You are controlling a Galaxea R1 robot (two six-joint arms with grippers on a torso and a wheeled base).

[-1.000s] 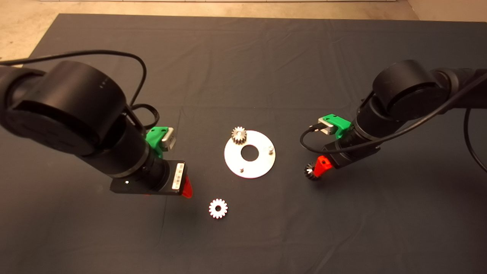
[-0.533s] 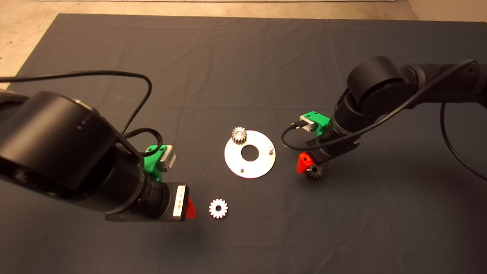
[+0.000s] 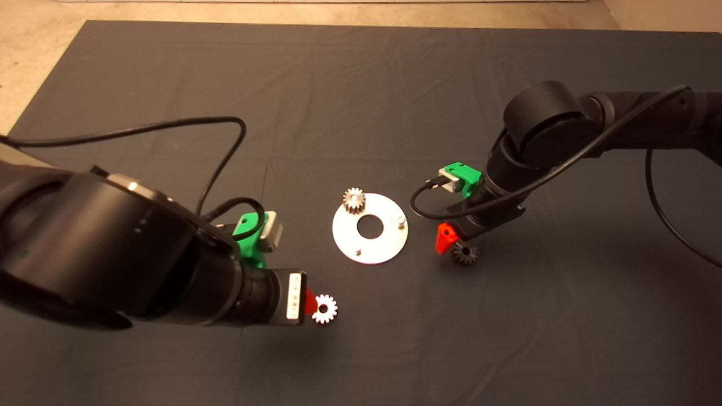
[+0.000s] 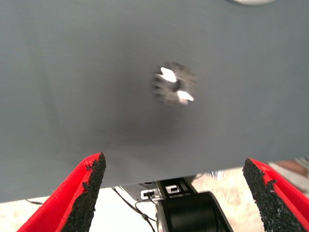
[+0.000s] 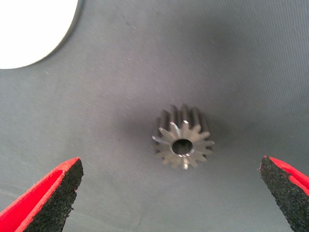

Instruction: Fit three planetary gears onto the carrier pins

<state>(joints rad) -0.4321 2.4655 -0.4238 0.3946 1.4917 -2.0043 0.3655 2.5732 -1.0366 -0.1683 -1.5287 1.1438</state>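
The shiny round disc lies mid-mat with one planetary gear seated on its far-left carrier pin. Two carrier pins stand bare. A second gear lies flat on the mat in front of the disc; my left gripper hovers at it, open, with the gear ahead of its spread fingers. A third gear lies right of the disc. My right gripper hangs over it, open, the gear centred between the fingers.
The dark mat covers the table, with pale floor beyond its far and left edges. Black cables loop off both wrists. A bright edge of the disc shows in the right wrist view.
My left gripper has swung right and forward to the front gear. My right gripper has shifted left, from beside its gear to over it. The gears and disc have not moved.
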